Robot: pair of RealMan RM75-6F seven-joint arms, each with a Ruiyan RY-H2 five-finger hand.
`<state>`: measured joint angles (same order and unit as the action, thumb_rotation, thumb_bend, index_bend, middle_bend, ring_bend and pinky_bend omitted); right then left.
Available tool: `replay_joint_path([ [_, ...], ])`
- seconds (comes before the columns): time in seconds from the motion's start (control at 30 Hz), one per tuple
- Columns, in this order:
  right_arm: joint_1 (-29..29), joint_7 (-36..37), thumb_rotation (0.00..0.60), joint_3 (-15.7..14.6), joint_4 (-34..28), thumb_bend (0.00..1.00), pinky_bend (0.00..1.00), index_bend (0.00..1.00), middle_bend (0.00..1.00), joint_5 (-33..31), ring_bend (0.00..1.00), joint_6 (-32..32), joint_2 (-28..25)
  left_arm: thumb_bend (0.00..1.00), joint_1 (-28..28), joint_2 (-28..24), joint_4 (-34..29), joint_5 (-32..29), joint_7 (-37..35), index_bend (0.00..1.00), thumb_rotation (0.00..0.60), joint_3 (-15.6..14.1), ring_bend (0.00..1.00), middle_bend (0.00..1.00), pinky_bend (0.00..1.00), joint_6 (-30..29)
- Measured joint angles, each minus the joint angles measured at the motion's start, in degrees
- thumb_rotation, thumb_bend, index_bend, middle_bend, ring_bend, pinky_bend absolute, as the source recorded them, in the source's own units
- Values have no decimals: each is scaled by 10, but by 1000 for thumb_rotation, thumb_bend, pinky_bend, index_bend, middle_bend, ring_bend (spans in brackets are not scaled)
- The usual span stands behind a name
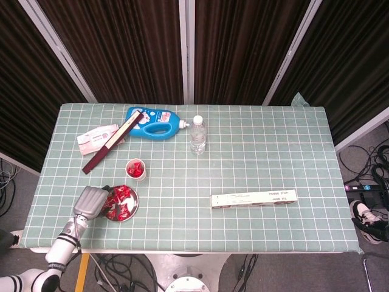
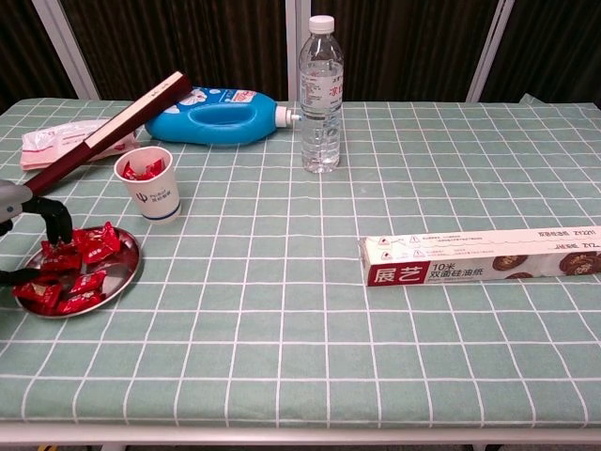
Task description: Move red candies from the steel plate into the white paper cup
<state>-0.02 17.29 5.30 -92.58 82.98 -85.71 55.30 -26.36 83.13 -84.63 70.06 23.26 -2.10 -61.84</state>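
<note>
The steel plate (image 1: 135, 207) (image 2: 132, 271) lies near the front left of the table with a heap of red candies (image 1: 120, 201) (image 2: 89, 246) on it. Just behind it stands the white paper cup (image 1: 135, 171) (image 2: 153, 194), upright, with a few red candies (image 2: 141, 171) inside. My left hand (image 1: 90, 201) (image 2: 28, 235) hovers at the plate's left side, its dark fingers (image 2: 57, 224) spread and reaching down onto the candies. I see nothing pinched between them. The right hand is out of both views.
A blue detergent bottle (image 1: 155, 123) (image 2: 216, 117) lies at the back, beside an upright water bottle (image 1: 197, 135) (image 2: 321, 103). A long dark red box (image 1: 112, 141) (image 2: 94, 141) rests over a packet (image 1: 97, 137) (image 2: 52, 141). A cling-film box (image 1: 254, 198) (image 2: 479, 256) lies to the right.
</note>
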Motion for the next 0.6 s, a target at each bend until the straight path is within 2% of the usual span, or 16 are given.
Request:
replay_joint_path([
  [0.6, -1, -4, 600, 0, -5, 29, 362, 0, 138, -3, 0, 0, -3, 315, -8, 43, 46, 12, 13, 466, 600, 14, 935, 503, 1000, 14],
])
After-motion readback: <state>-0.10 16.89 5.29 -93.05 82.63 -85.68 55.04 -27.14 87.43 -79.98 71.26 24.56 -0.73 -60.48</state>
